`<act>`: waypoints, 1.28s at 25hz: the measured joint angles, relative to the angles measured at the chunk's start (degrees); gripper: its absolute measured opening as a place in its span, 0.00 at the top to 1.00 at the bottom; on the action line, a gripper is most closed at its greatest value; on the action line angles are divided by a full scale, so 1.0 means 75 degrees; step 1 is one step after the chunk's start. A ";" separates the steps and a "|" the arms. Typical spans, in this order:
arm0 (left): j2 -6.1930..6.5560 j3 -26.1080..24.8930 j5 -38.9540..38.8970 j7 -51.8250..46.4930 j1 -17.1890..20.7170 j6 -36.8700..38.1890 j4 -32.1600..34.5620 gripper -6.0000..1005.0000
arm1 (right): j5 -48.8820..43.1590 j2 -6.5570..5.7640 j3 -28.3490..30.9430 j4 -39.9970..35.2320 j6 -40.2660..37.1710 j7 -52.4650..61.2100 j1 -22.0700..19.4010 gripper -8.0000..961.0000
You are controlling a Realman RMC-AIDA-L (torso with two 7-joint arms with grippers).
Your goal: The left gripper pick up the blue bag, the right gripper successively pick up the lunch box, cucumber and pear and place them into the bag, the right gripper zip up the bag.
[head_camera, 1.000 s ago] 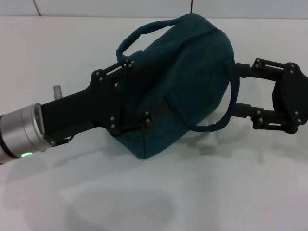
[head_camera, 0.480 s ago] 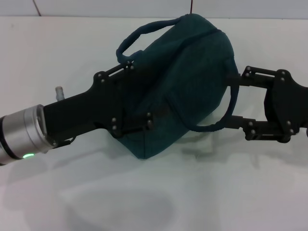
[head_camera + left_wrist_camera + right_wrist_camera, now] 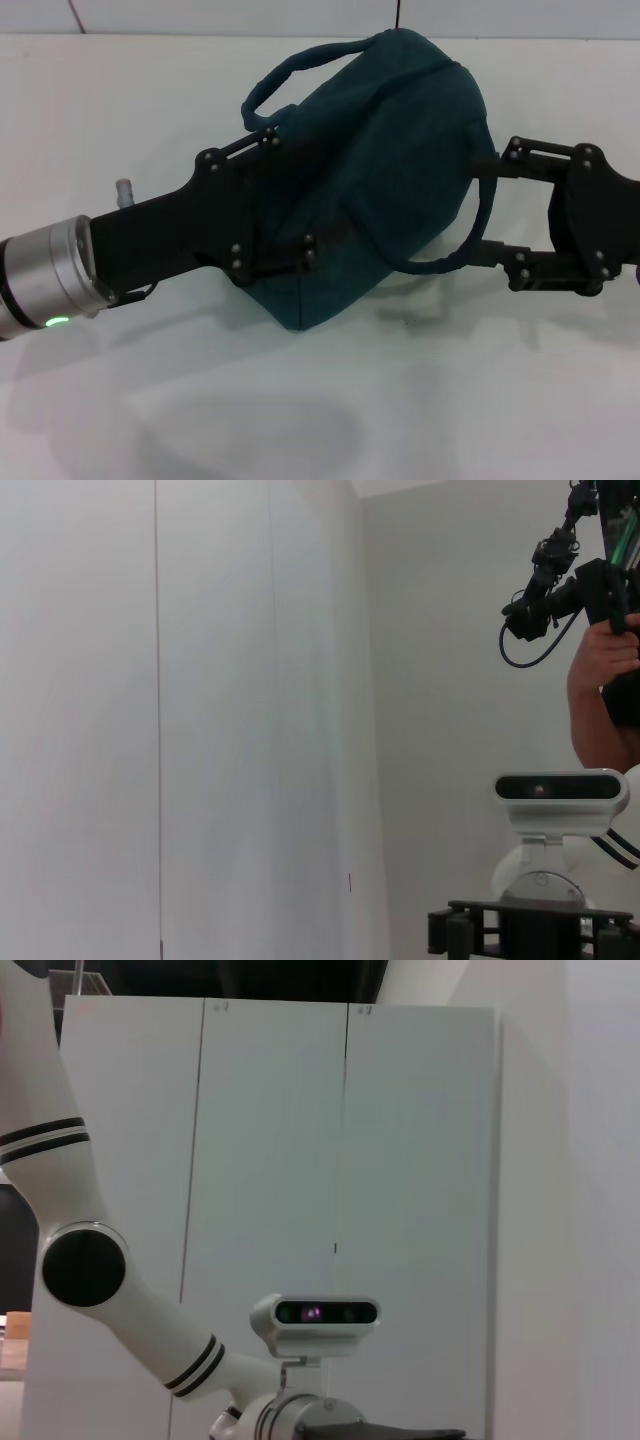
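Right now my left gripper [image 3: 285, 195] is clamped on the blue bag [image 3: 390, 150], fingers spread approx. the width of the bag's end, one finger at the upper edge near a loop handle [image 3: 290, 70], the other low on the bag's side. Bag sits over the white table [image 3: 300, 400], tilted, its closed top seam running diagonally away from my left gripper. A 2nd handle [image 3: 470, 240] droops off the bag's far end, on the side opp. my left gripper.

My right gripper [image 3: 490, 210] is at that far end of the bag, fingers parted w/ the drooping handle between them; upper finger touches or nearly touches the bag fabric, lower finger ends just by the handle loop. Can't tell if it's actually pinching anything. It looks wide, not closed on the handle.

Beside my left arm, away from the bag, a small grey stub [image 3: 124, 189] pokes up near the silver wrist ring [image 3: 45, 270], which shows a green light.

Lunch box, cucumber, pear: none visible; whether they're inside the bag I can't tell.

Left wrist cam faces away from the bag: white wall panels [image 3: 180, 720], the right arm's wrist camera, and a person's arm [image 3: 600, 700] by black gear up high. Right wrist cam likewise: white cabinet doors [image 3: 270, 1160], the left arm's wrist camera [image 3: 315, 1315], a white arm segment w/ black bands [image 3: 120, 1320].
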 joint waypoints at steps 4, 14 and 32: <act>0.0009 0.0000 0.0002 0.0027 0.0001 0.0001 0.0001 0.18 | 0.0000 0.0014 0.0079 0.0031 0.0022 -0.0010 0.0002 0.24; 0.0412 -0.0013 0.0002 0.0014 0.0041 -0.0104 0.0014 0.18 | 0.0001 0.0296 0.0084 -0.0197 0.0410 -0.0035 0.0086 0.24; 0.0757 -0.0357 0.0074 -0.0777 0.0646 -0.0138 0.0691 0.18 | -0.0758 0.1070 0.0219 -0.0920 0.1763 -0.0051 0.0163 0.24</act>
